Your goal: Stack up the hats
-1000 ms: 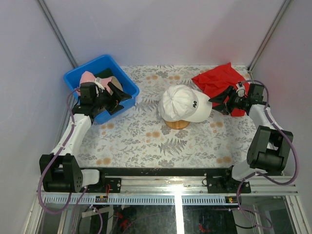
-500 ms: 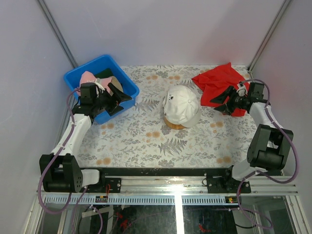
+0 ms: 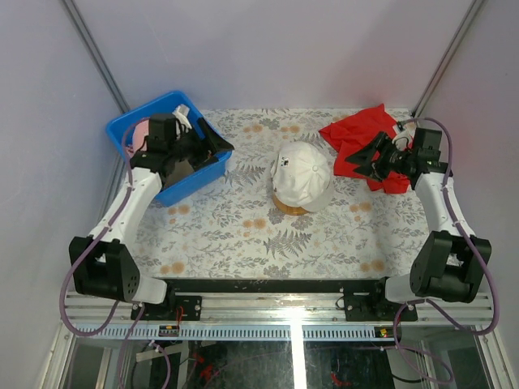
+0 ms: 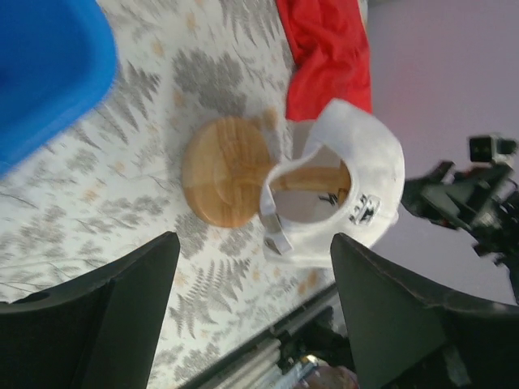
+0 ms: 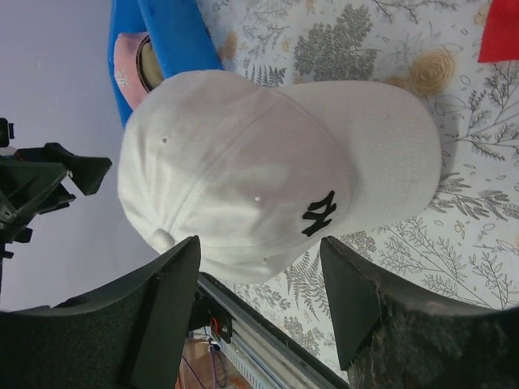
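The white cap with a dark logo (image 3: 302, 177) sits on the wooden stand (image 3: 292, 207) at mid-table. It also shows in the right wrist view (image 5: 268, 162) and from behind in the left wrist view (image 4: 365, 174). The pink cap (image 3: 139, 130) lies in the blue bin (image 3: 195, 180). The dark green cap is hidden under my left arm, the tan cap only partly. My left gripper (image 3: 217, 143) is open and empty over the bin's right rim. My right gripper (image 3: 361, 166) is open and empty over the red cloth (image 3: 365, 130), right of the white cap.
The blue bin stands at the back left, the red cloth at the back right. The stand's round wooden base (image 4: 227, 170) shows under the white cap. Grey walls close in the table on three sides.
The white cap turned on the stand a second ago, its brim no longer pointing right. My left gripper moved back and up over the bin. My right gripper shifted slightly back.
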Controlling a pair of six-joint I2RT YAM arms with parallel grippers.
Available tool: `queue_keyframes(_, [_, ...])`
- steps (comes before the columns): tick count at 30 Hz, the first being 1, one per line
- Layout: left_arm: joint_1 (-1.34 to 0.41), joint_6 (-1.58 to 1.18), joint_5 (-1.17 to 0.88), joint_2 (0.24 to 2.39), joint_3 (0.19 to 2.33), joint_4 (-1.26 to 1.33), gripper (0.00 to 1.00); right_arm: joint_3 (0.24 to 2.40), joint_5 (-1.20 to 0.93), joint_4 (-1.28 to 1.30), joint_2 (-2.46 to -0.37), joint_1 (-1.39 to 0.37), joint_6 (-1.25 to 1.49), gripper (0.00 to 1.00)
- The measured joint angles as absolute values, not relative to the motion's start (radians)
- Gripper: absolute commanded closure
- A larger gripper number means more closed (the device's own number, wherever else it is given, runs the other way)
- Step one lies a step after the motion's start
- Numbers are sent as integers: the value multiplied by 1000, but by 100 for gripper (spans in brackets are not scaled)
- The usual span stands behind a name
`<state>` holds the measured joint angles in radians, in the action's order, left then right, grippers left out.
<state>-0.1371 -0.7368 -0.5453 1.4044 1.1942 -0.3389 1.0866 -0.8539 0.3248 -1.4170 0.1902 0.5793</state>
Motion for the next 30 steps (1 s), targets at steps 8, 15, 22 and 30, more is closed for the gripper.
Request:
queue_keyframes(8, [85,-694,-375,1419,1287,-442,35,1164,-794,372,-1324,118,590,32])
queue_keyframes(15, [120,-712,-243,1529,1328,-520,29,1214,-751,416,-1265,90,585,32])
queue_keyframes(22, [73,-749,-224,1668,1423,-500,25,1154,-739,429,-1209,76,586,32])
queue_keyframes(30, [-78,-772,-89,1933,1703,-540,25,1145,-688,456,-1214,66,550,32])
